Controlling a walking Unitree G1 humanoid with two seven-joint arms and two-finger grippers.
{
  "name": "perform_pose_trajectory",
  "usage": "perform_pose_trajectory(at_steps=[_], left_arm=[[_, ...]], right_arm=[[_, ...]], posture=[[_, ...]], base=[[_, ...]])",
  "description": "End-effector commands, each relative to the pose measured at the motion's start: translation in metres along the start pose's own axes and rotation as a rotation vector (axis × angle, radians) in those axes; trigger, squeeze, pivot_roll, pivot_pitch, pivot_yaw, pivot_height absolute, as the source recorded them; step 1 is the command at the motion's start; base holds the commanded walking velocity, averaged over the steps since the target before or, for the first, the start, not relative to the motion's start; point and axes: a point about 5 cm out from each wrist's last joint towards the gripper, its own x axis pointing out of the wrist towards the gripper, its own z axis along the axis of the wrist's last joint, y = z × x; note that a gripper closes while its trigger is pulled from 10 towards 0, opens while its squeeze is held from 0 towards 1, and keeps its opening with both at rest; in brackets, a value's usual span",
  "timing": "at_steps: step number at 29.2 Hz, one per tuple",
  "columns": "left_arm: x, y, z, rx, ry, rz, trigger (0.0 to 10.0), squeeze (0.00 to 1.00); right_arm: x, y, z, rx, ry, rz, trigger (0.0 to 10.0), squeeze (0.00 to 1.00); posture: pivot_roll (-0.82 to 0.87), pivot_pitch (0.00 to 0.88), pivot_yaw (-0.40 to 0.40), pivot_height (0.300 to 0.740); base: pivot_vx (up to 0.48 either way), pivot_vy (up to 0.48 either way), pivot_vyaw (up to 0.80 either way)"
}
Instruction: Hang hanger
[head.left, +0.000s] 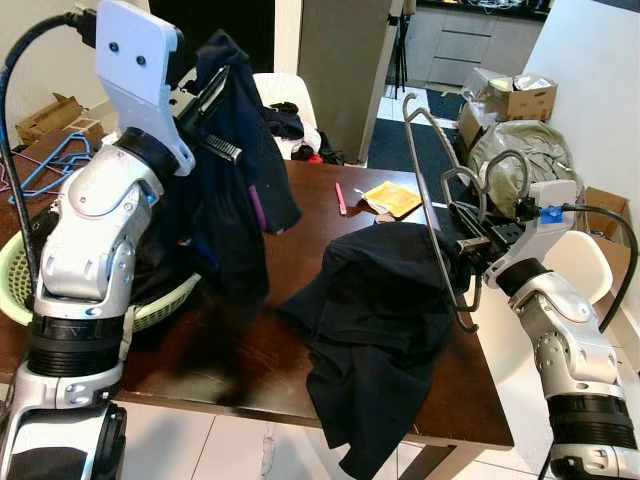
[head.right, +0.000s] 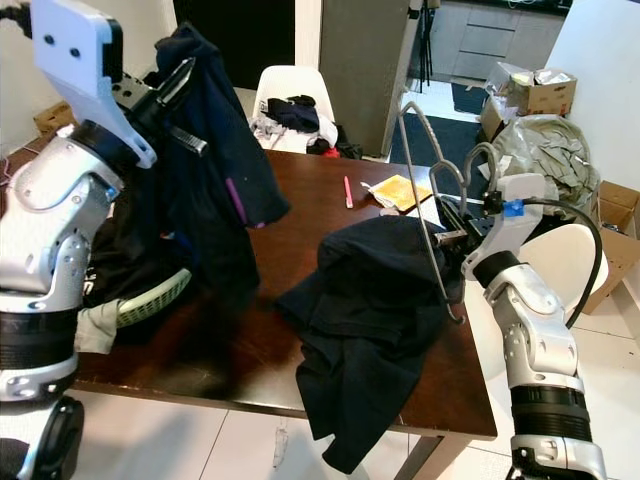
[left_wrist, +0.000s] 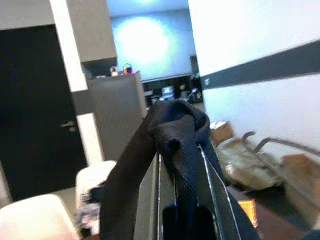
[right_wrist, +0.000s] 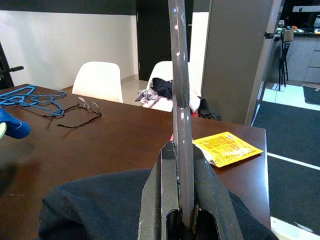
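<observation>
My right gripper (head.left: 470, 243) is shut on a grey wire hanger (head.left: 432, 190), which stands nearly upright at the table's right edge with its hook (head.left: 411, 103) at the side. The hanger's lower part rests against a black garment (head.left: 375, 300) heaped on the dark wooden table (head.left: 310, 215) and spilling over the front edge. My left gripper (head.left: 210, 100) is raised high on the left, shut on a dark navy garment (head.left: 235, 190) that hangs down from it. In the left wrist view that cloth (left_wrist: 175, 135) is bunched between the fingers.
A green laundry basket (head.left: 160, 308) with dark clothes sits at the table's left. Blue hangers (head.left: 55, 160), glasses (right_wrist: 80, 112), a pink pen (head.left: 340, 197) and a yellow packet (head.left: 392, 197) lie on the table. White chairs (head.left: 285, 100) stand behind; boxes and a bag (head.left: 520, 150) at right.
</observation>
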Motion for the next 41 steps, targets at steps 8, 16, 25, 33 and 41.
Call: perform_pose_trajectory(at_steps=[8,16,25,33,41], left_arm=[[-0.021,-0.045,-0.051,0.079,0.294,-0.306,10.0,0.0],[-0.042,-0.088,-0.088,0.09,0.456,-0.494,10.0,0.0],[-0.047,-0.086,-0.103,0.096,0.543,-0.383,10.0,1.0],[-0.055,-0.049,-0.107,0.064,0.643,0.055,10.0,1.0],[-0.081,-0.049,-0.083,-0.222,0.623,0.507,10.0,1.0]], right_arm=[[0.001,0.001,-0.002,-0.02,0.004,0.004,10.0,0.0],[0.002,0.001,0.0,-0.021,0.002,0.006,10.0,0.0],[0.002,0.003,-0.004,-0.023,0.012,0.011,10.0,0.0],[0.001,0.002,-0.004,-0.023,0.016,0.012,10.0,0.0],[0.002,0.002,-0.004,-0.026,0.018,0.016,10.0,0.0]], posture=[[0.07,0.026,-0.052,0.74],[0.07,0.03,-0.055,0.74],[0.07,0.039,-0.048,0.74],[0.07,0.051,-0.046,0.74],[0.09,0.065,-0.042,0.74]], base=[[0.0,0.0,0.0],[0.0,0.0,0.0],[0.0,0.0,0.0],[0.0,0.0,0.0],[0.0,0.0,0.0]])
